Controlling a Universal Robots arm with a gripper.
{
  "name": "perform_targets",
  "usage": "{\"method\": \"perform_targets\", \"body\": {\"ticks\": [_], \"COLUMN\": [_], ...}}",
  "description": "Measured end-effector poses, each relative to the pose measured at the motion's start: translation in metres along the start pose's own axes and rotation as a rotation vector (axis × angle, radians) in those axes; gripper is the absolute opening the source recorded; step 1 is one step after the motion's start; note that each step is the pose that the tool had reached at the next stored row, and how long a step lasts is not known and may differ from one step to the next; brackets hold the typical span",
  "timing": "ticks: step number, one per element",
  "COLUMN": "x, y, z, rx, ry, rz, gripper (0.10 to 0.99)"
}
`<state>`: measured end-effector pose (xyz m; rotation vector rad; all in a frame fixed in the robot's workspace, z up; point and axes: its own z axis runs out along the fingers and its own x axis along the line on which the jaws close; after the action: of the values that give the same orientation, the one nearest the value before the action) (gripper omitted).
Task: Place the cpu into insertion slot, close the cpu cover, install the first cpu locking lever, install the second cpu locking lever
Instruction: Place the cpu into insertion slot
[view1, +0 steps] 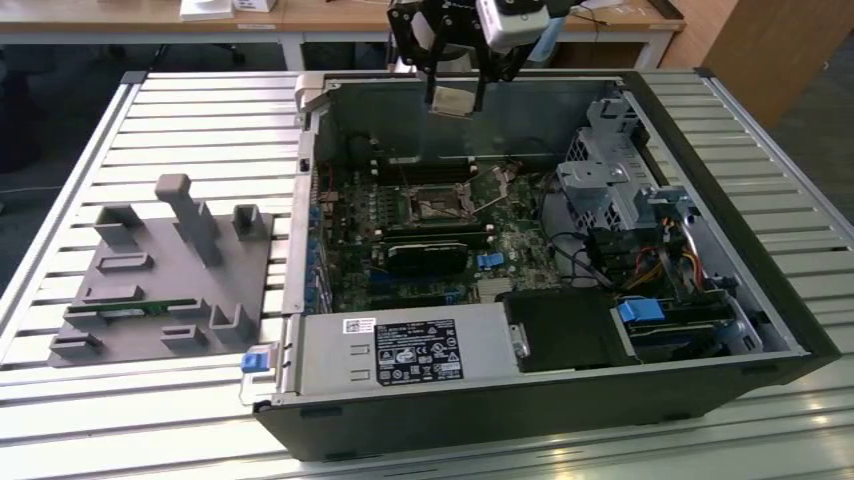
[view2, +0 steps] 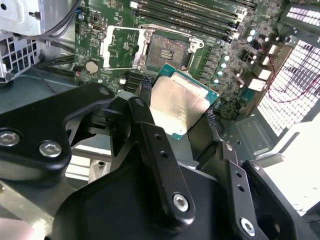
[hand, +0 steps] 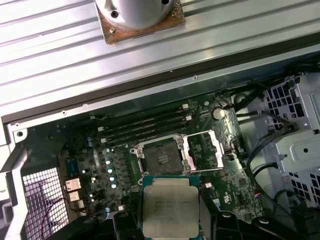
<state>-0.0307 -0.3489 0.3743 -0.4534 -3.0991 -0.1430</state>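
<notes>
Fingers (view2: 152, 137) clamp the flat, square cpu (view2: 181, 106), its silvery top rimmed in green.

The exterior view looks down from afar; both wrist views, nearer, share the insertion slot (view2: 167, 50) (hand: 161, 159).

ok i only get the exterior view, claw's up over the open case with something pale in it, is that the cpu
Observer: Yes. In the second wrist view the claw is shut on the small flat square silvery-topped chip, held between its two fingers.
Operator: and the socket, anything in it
Observer: In the first wrist view the small square black-rimmed socket shows a bare dark centre.
Operator: and the cover
Observer: The thin silvery windowed metal frame lies flipped open beside the socket, green board showing through its window.
</notes>
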Motion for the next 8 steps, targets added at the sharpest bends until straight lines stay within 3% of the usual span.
{"method": "perform_targets", "body": {"ticks": [8], "x": [0.0005], "y": [-0.0002], "z": [0.0], "rx": [-0.001], "ry": [-0.0032], "rz": [0.036], "gripper": [0.541]}}
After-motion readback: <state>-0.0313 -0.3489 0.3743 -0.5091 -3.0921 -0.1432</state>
